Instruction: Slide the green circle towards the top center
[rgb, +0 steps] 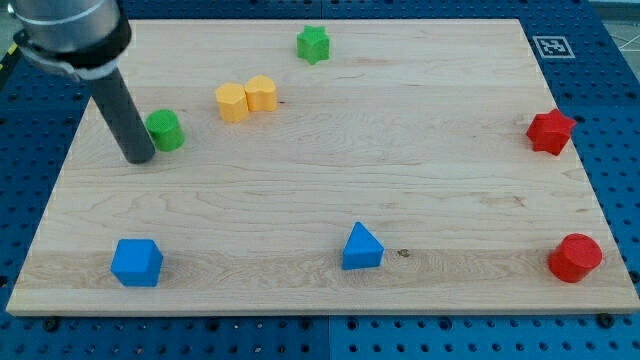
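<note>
Eight small blocks sit on the pale wooden board (320, 190). The green circle (164, 130) lies near the view's left edge, with the tip (140, 158) of the dark rod just beside it, at its lower left; there are no jaws, only the rod. To push well, it should drive up and rightwards, passing clear of the two yellow blocks (246, 98) and stopping short of the green star (313, 43). All look like smooth, matte painted pieces.
</note>
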